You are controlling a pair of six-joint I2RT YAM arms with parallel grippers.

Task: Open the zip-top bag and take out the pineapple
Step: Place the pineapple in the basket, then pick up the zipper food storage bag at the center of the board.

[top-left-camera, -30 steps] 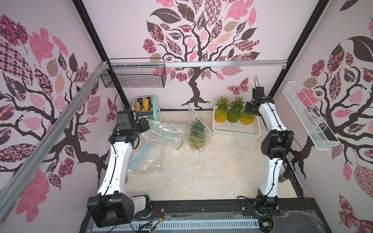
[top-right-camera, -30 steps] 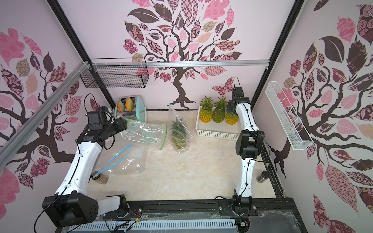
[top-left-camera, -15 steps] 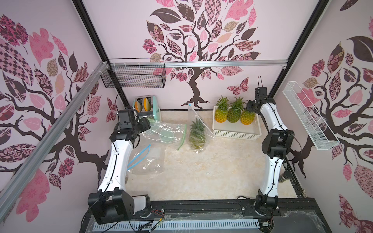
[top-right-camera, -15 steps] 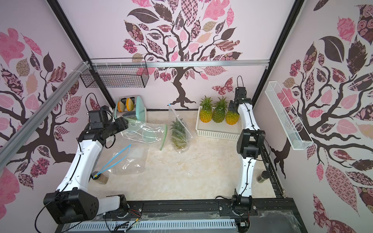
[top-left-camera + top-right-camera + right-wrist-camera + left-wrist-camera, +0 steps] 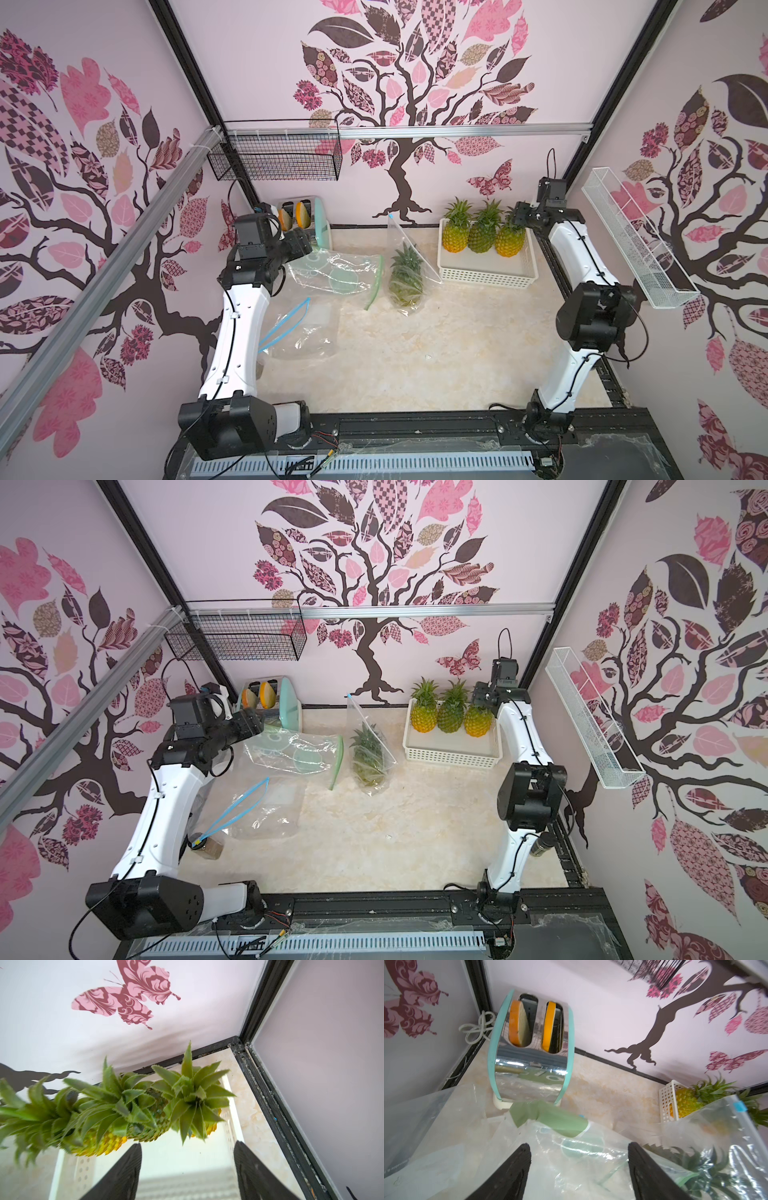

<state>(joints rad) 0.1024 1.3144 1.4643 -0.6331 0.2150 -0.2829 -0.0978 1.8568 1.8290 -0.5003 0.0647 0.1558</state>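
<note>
1. Marble-look surface (image 5: 415, 353), enclosed by pink walls with tree and butterfly decals. We list a black wire basket (image 5: 276, 156) and a white wire rack (image 5: 636, 237) on the walls.
2. Zip-top bag (image 5: 405, 237): clear, with a blue slider at its raised corner, near the middle of the surface. The pineapple (image 5: 406, 282) stands upright inside, blurred by creased plastic. In the left wrist view both are cut off at the edge.
3. White perforated basket (image 5: 486, 277), back right, holds three loose pineapples (image 5: 482, 232) in a row.
4. Right gripper (image 5: 188, 1144): jaws apart, nothing between them, over the basket. In both top views it hides part of the nearest crown.
5. Left gripper (image 5: 579, 1145): jaws apart, nothing clamped, over a crumpled green-seal bag (image 5: 336, 270) that lies flat between the toaster (image 5: 529, 1059) and the zip-top bag.
6. The toaster has two slices (image 5: 518, 1022) in its slots.
7. Blue-seal bag (image 5: 307, 332): flat, partly hidden by the left arm.
8. Writing: we see faint print on plastic at the edge of the left wrist view, unreadable. We cannot identify a small brown item (image 5: 210, 848) under the left arm.
</note>
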